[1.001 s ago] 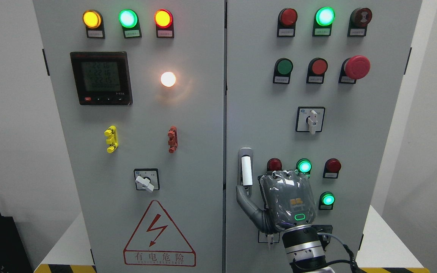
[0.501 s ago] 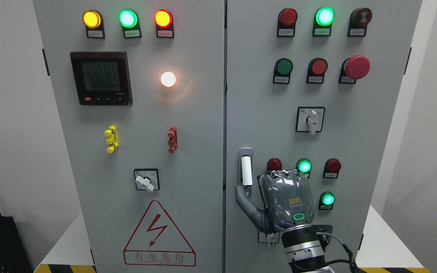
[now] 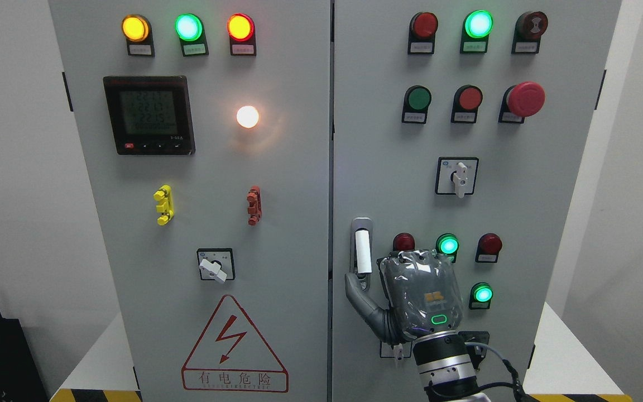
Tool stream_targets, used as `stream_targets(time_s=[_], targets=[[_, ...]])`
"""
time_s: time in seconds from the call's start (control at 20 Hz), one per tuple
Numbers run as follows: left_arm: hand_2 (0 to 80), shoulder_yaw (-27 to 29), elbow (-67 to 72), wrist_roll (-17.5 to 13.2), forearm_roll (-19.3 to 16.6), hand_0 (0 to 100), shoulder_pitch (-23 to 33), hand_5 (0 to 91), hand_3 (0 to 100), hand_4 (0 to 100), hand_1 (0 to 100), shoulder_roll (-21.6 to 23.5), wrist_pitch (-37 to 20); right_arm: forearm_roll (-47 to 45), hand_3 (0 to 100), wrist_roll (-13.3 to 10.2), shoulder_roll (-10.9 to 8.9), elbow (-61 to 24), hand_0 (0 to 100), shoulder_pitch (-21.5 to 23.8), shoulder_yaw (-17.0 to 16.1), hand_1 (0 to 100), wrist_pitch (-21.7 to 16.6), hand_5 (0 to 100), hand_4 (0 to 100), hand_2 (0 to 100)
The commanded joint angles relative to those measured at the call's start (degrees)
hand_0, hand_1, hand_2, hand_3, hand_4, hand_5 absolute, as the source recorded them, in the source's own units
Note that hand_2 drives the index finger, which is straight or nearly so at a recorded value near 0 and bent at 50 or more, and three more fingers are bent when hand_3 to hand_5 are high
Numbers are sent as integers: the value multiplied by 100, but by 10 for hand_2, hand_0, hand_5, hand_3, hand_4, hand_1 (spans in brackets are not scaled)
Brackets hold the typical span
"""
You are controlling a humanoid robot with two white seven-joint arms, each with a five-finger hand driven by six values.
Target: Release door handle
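The right hand [image 3: 411, 296] stood against the lower part of the cabinet's right door [image 3: 388, 139], its arm coming up from the bottom edge at the right. The door handle [image 3: 361, 251], a white upright grip in a grey recess, sat near that door's left edge, just above the thumb [image 3: 358, 290]. The thumb reached up and left to the foot of the handle, apparently touching it, though the contact was hard to make out. The other fingers were hidden behind the back of the hand, so whether they were curled or spread could not be told. The hand seemed placed low and beside the handle so it could draw clear without brushing the green lamp [image 3: 447, 245] nearby. The left hand was out of sight.
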Motion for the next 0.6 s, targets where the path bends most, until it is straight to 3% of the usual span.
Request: stream_targets(time_s=[0.0,0.55], targets=[[0,9,53,-5,-5,120,-18,0,0,0,389,0,1,0,1000,-19,3,-7,432,10,9,0,-1,960,1000,1000],[0,9,61,-5,-5,120,-18,0,0,0,389,0,1,9,1000,-19,3,-16,450,27,9,28,8,960,1000,1000]])
